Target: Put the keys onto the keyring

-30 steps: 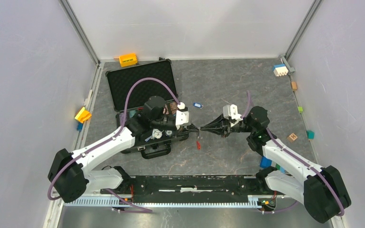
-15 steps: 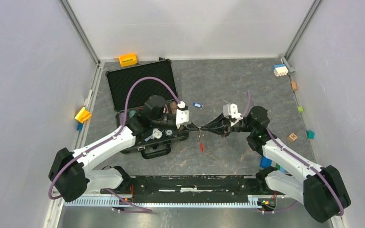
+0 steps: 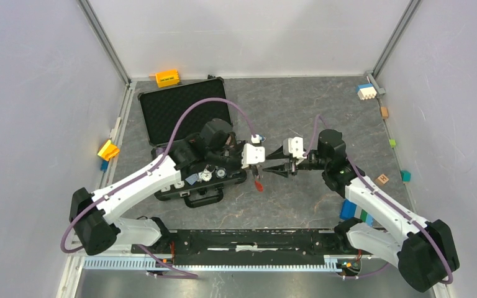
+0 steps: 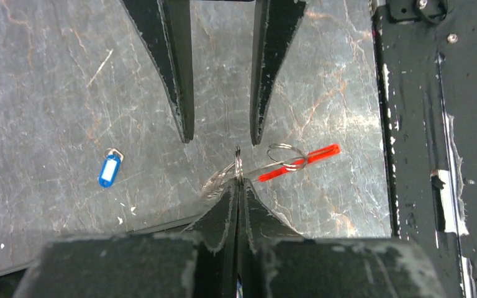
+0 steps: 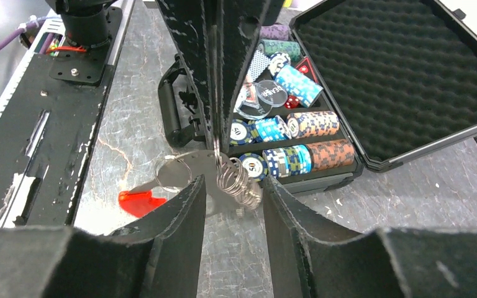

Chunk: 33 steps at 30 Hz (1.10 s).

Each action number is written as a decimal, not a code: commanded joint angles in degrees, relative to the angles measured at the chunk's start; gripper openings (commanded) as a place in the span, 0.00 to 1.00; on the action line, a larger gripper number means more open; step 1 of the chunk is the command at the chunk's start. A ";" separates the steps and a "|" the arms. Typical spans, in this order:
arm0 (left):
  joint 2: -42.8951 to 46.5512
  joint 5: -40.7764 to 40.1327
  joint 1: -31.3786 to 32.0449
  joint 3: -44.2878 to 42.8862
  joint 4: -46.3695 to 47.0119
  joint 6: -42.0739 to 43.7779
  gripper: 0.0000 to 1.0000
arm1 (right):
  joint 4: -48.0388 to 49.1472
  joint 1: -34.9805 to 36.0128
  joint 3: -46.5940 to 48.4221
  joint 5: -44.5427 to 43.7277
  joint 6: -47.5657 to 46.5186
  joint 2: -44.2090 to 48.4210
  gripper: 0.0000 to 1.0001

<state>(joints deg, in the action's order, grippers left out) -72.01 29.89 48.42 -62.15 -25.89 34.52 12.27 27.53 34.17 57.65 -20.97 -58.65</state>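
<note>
My left gripper is shut on a silvery ring of the keyring, pinching it edge-on at the fingertips. The keyring's red strip and more rings hang beside it, above the table. The right gripper faces the left one and stands open, its fingers on either side of the coiled rings without closing on them. One blue plastic key tag lies flat on the table to the left in the left wrist view. In the top view the red strip dangles between the two grippers.
An open black case with stacks of poker chips sits under the left arm. An orange block, a blue-and-white block, a yellow piece and blue blocks lie near the edges. A black base plate runs along the front.
The right gripper has opened and let go of the rings. Both arms have shifted slightly, and the left gripper has stayed shut on the ring.
</note>
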 commanded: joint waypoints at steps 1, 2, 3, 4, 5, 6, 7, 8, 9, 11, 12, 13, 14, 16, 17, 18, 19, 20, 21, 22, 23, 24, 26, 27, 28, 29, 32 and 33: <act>-2.49 -6.79 2.45 -5.53 -9.95 2.80 0.02 | -3.40 1.58 2.48 -0.52 -3.89 0.69 0.43; -2.85 -7.38 2.97 -5.92 -10.45 2.71 0.02 | -3.35 2.02 2.48 -0.45 -3.90 0.58 0.42; -3.04 -7.92 3.47 -6.25 -10.82 2.60 0.02 | -3.42 2.30 2.48 -0.24 -3.98 0.48 0.41; -3.26 -8.47 3.89 -6.44 -10.85 2.23 0.02 | -3.40 2.70 2.48 -0.02 -4.07 0.41 0.40; -3.31 -8.70 4.09 -6.62 -10.85 1.91 0.02 | -3.40 3.02 2.43 0.41 -4.08 0.30 0.39; -3.40 -8.79 4.28 -6.75 -10.85 1.73 0.02 | -3.46 3.33 2.31 0.49 -4.08 0.29 0.37; -3.39 -8.80 4.39 -6.79 -10.85 1.61 0.02 | -3.27 3.57 2.09 0.45 -4.09 0.20 0.36; -3.42 -8.57 4.51 -6.87 -10.85 1.53 0.02 | -3.11 3.81 1.97 0.45 -4.10 0.14 0.35; -3.44 -8.38 4.57 -6.85 -10.80 1.43 0.02 | -3.01 4.04 1.79 0.45 -4.16 -0.09 0.34; -3.57 -7.81 4.57 -7.05 -10.76 1.26 0.02 | -2.92 4.41 1.60 0.45 -4.25 -0.50 0.30; -3.72 -7.56 4.57 -7.15 -10.76 1.15 0.02 | -2.89 4.54 1.47 0.45 -4.29 -0.73 0.29; -3.82 -7.23 4.57 -7.30 -10.76 1.03 0.02 | -2.79 4.68 1.42 0.45 -4.34 -0.92 0.27; -3.93 -6.99 4.52 -7.36 -10.76 0.82 0.02 | -2.70 4.79 1.38 0.57 -4.34 -1.23 0.27; -4.07 -6.69 4.57 -7.22 -10.02 0.25 0.02 | -2.61 5.16 1.33 0.71 -4.32 -1.37 0.27; -4.07 -6.56 4.57 -7.07 -9.62 0.03 0.02 | -2.52 5.32 1.21 0.86 -4.34 -1.38 0.26; -4.04 -6.38 4.57 -6.94 -9.21 -0.26 0.02 | -2.43 5.39 1.12 1.05 -4.34 -1.37 0.26; -4.11 -6.13 4.57 -6.98 -9.10 -0.40 0.02 | -2.34 5.50 0.99 1.06 -4.34 -1.25 0.27; -4.17 -6.00 4.57 -7.07 -8.94 -0.55 0.02 | -2.34 5.56 0.91 0.87 -4.34 -1.25 0.27; -4.12 -5.63 4.57 -7.03 -8.84 -0.67 0.02 | -2.28 5.61 0.83 0.64 -4.41 -1.27 0.27; -4.18 -5.26 4.57 -7.02 -8.76 -0.79 0.02 | -2.29 5.58 0.82 0.55 -4.43 -1.25 0.27; -4.11 -4.92 4.57 -6.89 -8.65 -0.76 0.02 | -2.26 5.61 0.81 0.39 -4.43 -1.38 0.27; -4.19 -4.64 4.57 -6.93 -8.65 -0.81 0.02 | -2.27 5.65 0.81 0.36 -4.43 -1.51 0.27; -4.33 -4.25 4.55 -7.02 -8.60 -0.93 0.02 | -2.26 5.89 0.81 0.36 -4.43 -1.79 0.27; -4.29 -4.16 4.57 -7.10 -8.64 -0.95 0.02 | -2.18 5.95 0.81 0.15 -4.43 -1.95 0.27; -4.31 -4.06 4.57 -7.11 -8.60 -0.99 0.02 | -2.17 6.04 0.77 0.02 -4.43 -2.07 0.27; -4.29 -3.91 4.57 -7.11 -8.65 -1.09 0.02 | -2.21 6.11 0.72 -0.12 -4.41 -2.21 0.27; -4.38 -3.44 4.56 -7.12 -8.50 -1.41 0.02 | -1.87 6.43 0.66 -0.56 -4.06 -2.58 0.26; -4.49 -3.36 4.53 -6.94 -8.10 -1.64 0.02 | -1.46 6.47 0.47 -0.60 -3.59 -2.70 0.25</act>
<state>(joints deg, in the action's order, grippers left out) -76.18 24.21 52.75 -66.85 -37.08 34.92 8.95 33.47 34.39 57.69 -24.93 -60.93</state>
